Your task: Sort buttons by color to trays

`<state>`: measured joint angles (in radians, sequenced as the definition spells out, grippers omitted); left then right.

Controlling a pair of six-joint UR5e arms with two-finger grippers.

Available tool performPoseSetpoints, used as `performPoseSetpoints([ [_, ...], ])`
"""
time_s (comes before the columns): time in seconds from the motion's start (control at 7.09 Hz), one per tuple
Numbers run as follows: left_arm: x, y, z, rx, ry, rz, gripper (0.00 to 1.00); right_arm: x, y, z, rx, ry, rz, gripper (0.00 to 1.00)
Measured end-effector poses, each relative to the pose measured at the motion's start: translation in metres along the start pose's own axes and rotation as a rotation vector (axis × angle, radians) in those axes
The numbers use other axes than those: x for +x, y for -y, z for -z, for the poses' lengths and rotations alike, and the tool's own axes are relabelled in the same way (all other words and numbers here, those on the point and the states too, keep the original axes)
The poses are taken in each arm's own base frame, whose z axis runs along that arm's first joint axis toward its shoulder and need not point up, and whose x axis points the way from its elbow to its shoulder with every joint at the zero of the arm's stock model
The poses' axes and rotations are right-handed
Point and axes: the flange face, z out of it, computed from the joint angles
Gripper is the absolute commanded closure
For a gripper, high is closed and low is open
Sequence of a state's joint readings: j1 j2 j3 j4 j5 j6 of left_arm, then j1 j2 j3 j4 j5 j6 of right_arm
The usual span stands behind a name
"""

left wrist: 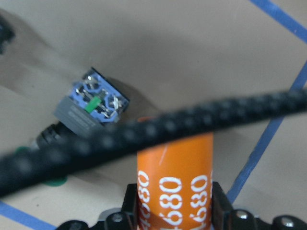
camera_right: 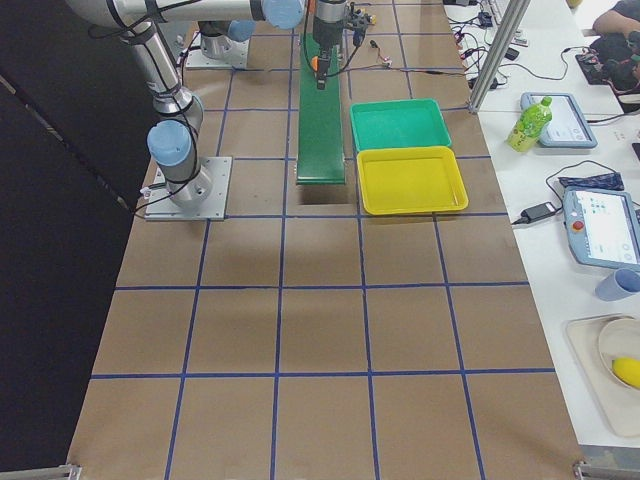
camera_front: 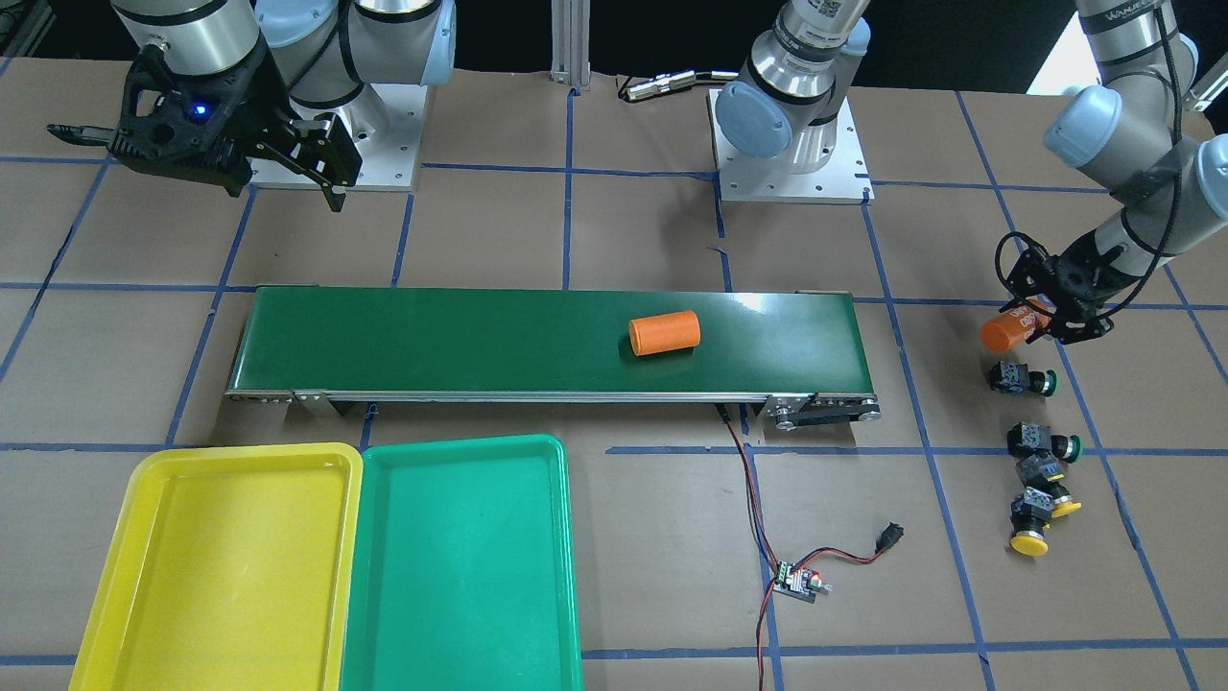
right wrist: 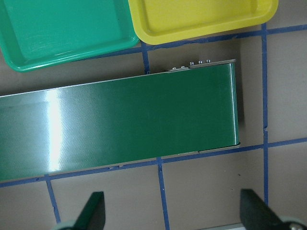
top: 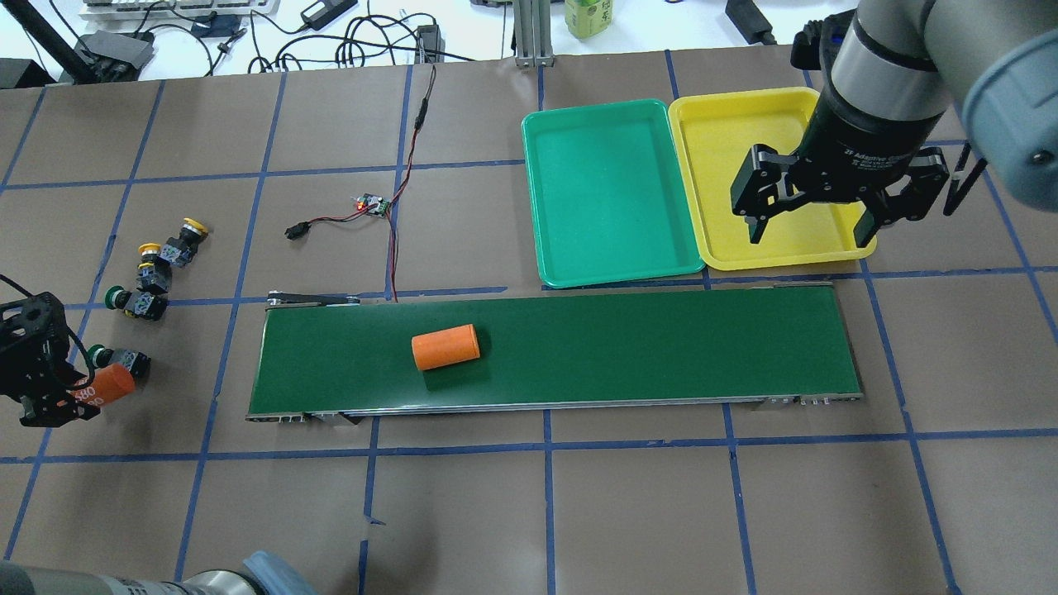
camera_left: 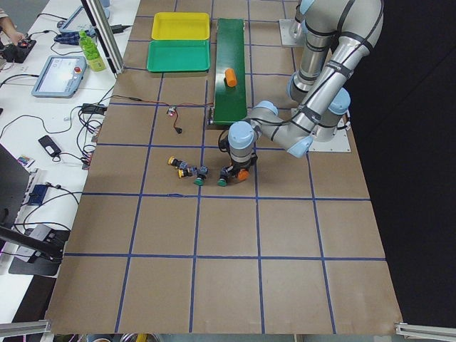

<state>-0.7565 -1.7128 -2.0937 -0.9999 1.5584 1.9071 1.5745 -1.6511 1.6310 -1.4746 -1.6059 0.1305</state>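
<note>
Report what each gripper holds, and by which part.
The left gripper is clamped on an orange cylinder near its printed end, the rest sticking out. The right gripper is open and holds nothing.

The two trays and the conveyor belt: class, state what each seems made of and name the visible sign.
Yellow tray and green tray: probably moulded plastic, semi-gloss; even colour, rounded corners, raised rims. Conveyor belt: perhaps rubber or PVC sheet, smooth with a slight sheen; soft light reflections show on its surface.
</note>
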Motion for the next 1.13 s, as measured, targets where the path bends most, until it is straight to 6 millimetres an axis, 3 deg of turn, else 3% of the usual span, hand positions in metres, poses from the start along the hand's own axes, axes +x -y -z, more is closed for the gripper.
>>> performPoseSetpoints([
  [0.14,0.005,0.055,0.023,0.011,0.026,-0.098,1.0,0.0,0.001,0.0,0.007,0.002,0.002,0.0],
  [0.42,0.035,0.158,0.058,0.02,0.059,-0.253,1.0,0.0,0.002,0.0,0.019,0.002,-0.006,0.0],
  [0.71,0.075,0.232,0.055,0.02,0.049,-0.32,1.0,0.001,0.001,-0.002,0.016,-0.003,-0.009,0.0],
  [0.85,0.091,0.253,0.047,0.018,0.036,-0.343,1.0,0.001,0.0,-0.002,0.013,-0.006,-0.007,0.0],
  [0.99,0.103,0.263,0.035,0.017,0.02,-0.343,0.09,0.0,-0.001,-0.002,0.01,-0.005,-0.006,0.0],
  [1.13,0.111,0.267,0.021,0.015,0.014,-0.337,0.0,0.0,-0.001,-0.001,0.012,-0.006,-0.004,0.0],
])
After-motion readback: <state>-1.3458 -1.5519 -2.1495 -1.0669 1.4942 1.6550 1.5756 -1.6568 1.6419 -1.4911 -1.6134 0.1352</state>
